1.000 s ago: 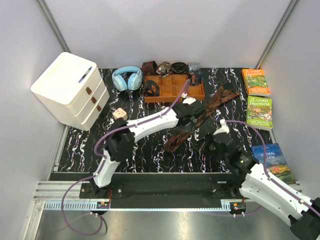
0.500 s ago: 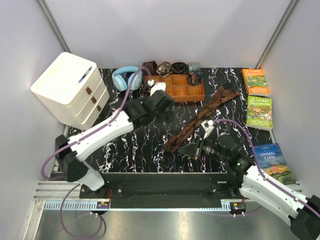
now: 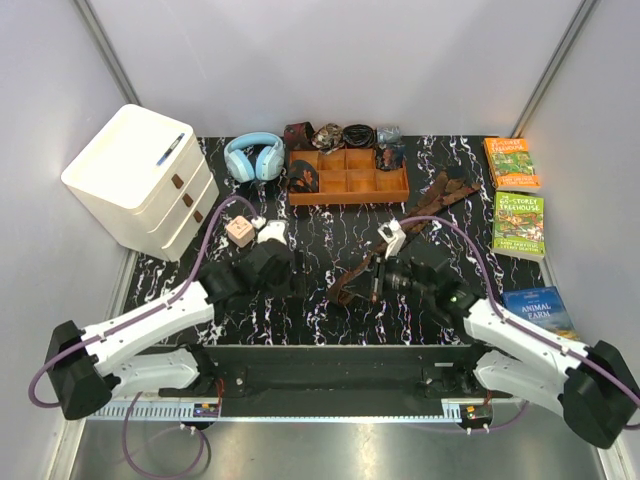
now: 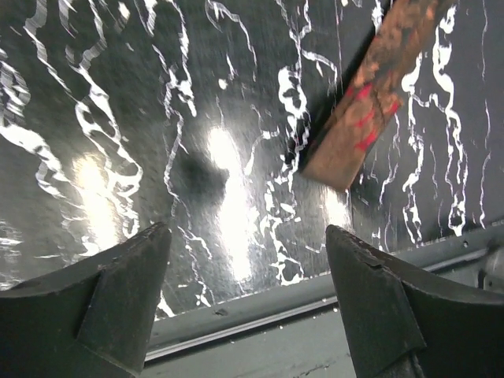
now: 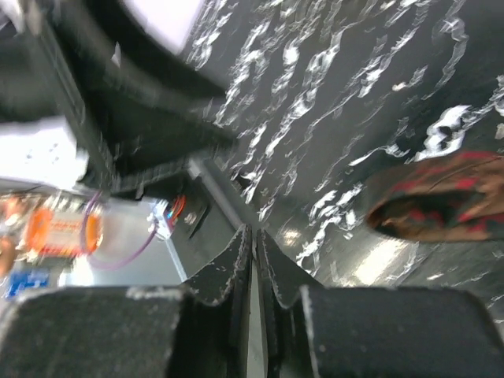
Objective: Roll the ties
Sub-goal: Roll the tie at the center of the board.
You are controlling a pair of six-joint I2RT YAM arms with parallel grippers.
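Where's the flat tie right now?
Top view, right of centre: the tie lies diagonally on the mat, between the wooden tray and the green book.

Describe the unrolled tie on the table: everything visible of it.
The tie is a long, narrow strip of soft-looking fabric, dark brown with a reddish-tan pattern. It lies unrolled and flat, diagonally across the black marbled table, its blunt near end toward the arms. The right hand is beside that end, jaws nearly together, holding nothing.
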